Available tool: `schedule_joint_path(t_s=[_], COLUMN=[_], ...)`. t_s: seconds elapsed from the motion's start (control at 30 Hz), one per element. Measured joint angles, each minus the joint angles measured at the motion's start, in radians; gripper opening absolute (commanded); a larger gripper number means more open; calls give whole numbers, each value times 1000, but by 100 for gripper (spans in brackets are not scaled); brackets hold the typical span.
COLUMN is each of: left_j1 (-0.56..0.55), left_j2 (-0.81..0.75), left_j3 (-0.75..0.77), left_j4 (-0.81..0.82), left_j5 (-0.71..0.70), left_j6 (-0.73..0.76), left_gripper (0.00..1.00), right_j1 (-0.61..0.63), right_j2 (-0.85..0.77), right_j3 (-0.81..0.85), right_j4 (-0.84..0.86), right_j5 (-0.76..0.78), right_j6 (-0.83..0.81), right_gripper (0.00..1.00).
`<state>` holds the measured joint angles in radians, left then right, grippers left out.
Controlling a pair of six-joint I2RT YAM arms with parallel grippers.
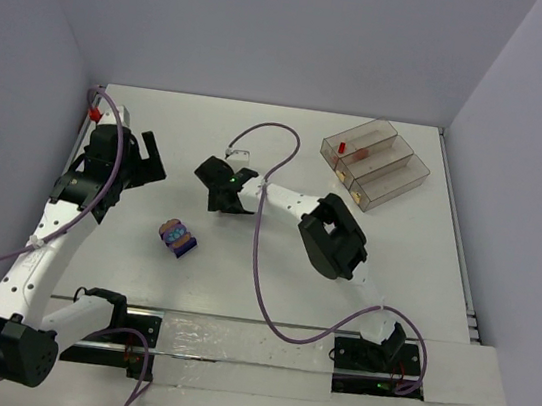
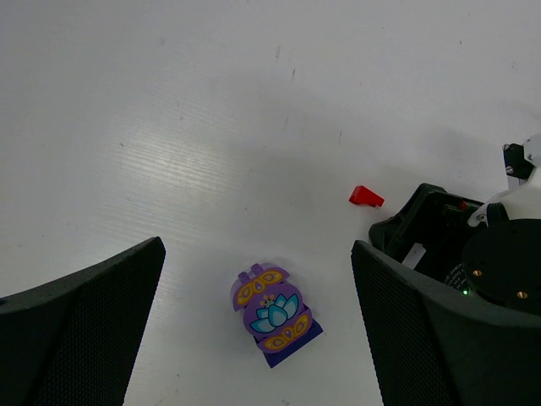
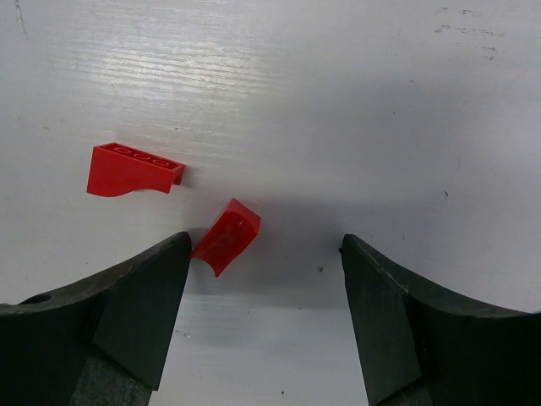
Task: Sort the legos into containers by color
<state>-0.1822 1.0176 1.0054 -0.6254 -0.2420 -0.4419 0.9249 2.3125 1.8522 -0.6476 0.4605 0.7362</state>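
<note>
Red brick is sitting between the spread jaws of your right gripper, likely for a pinch; your left gripper is hovering wide open over the purple clump.

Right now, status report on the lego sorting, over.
Both open: left gripper above purple lego, right gripper over red lego, second red lego beside. Tray holds red pieces. Nothing blocking.

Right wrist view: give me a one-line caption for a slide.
Open right pincer above the white table, one small red lego beside one fingertip, a longer red brick just beyond.
</note>
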Motion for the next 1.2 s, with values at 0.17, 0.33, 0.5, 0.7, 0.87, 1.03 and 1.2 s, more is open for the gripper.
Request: schedule_joint_path(t_s=[0.17, 0.33, 0.5, 0.7, 0.87, 1.03, 1.2], left_j1=[0, 0, 0, 0, 0, 0, 0], left_j2=[-9, -10, -10, -14, -16, -16, -16], left_j3=[0, -4, -7, -7, -7, -7, -7], left_j4=[0, 0, 0, 0, 0, 0, 0], left_j5=[0, 5, 8, 8, 8, 9, 11], left_j6=[-1, -6, -9, -9, -9, -9, -9], left_gripper=[99, 99, 99, 99, 99, 99, 99], right_j1=[-1, -3, -5, -5, -5, -8, -9], right_j2=[-21, -33, -32, -18, -15, -16, -20], right_j3=[-33, -57, -47, 11, 18, -23, -29], right_j4=[4, 26, 13, -26, -36, -23, -14], right_j5=[10, 1, -4, -1, 18, 49, 47], right_j6=[7, 4, 3, 3, 3, 7, -2], right_gripper=[76, 74, 74, 73, 66, 57, 54])
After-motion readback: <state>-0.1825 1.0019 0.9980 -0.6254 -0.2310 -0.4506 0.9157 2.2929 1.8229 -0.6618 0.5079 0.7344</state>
